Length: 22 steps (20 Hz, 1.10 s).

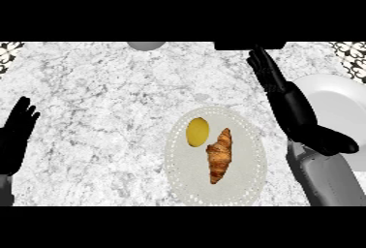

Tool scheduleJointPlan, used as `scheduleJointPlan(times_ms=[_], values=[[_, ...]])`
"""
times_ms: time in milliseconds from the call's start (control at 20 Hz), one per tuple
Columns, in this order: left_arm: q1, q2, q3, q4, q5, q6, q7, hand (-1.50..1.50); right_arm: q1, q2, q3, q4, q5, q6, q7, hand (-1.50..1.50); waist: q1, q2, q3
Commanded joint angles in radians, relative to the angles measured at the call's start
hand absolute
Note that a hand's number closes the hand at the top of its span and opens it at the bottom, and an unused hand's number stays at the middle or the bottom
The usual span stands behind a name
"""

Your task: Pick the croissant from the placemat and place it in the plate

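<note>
The right hand (289, 104) is released, its fingers straight and holding nothing, raised just right of the placemat (247, 179) and partly over the white plate's (340, 104) left edge. The croissant (220, 155) lies on the placemat, right of its centre, lengthwise toward the robot, with a yellow lemon (197, 131) just beside it at its upper left. Well left of the placemat, the left hand (16, 138) rests open, fingers up, over the marble counter (100, 97).

White-grey marbled counter top (100, 97), patterned black-and-white tile at both far corners (10, 49), even light
</note>
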Motion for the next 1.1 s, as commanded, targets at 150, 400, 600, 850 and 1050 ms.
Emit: scheduleJointPlan(times_ms=[150,400,600,850,1050], values=[[-0.078,-0.084,-0.097,-0.017,-0.105,0.032,0.035,0.0,0.08,-0.033,-0.114,0.044,-0.134,0.096,0.045,1.5,0.018,0.009,0.008],[-0.049,-0.07,-0.112,-0.039,-0.066,-0.024,0.07,0.0,0.203,-0.082,-0.153,0.131,0.178,-0.208,-0.042,-1.5,-0.012,0.012,0.01],[-0.064,-0.127,-0.167,-0.069,-0.122,0.024,0.106,0.0,0.368,0.02,-0.171,0.182,0.039,-0.107,-0.344,-1.5,0.017,0.009,0.009],[-0.094,-0.146,-0.148,-0.062,-0.123,0.015,0.141,0.0,0.476,-0.046,-0.023,0.141,0.25,-0.107,-0.37,-1.5,0.016,0.007,0.007],[-0.043,-0.159,-0.15,-0.094,-0.16,0.018,0.122,0.0,0.436,-0.077,0.009,0.08,0.326,-0.106,-0.202,-1.5,0.024,0.007,0.007]])
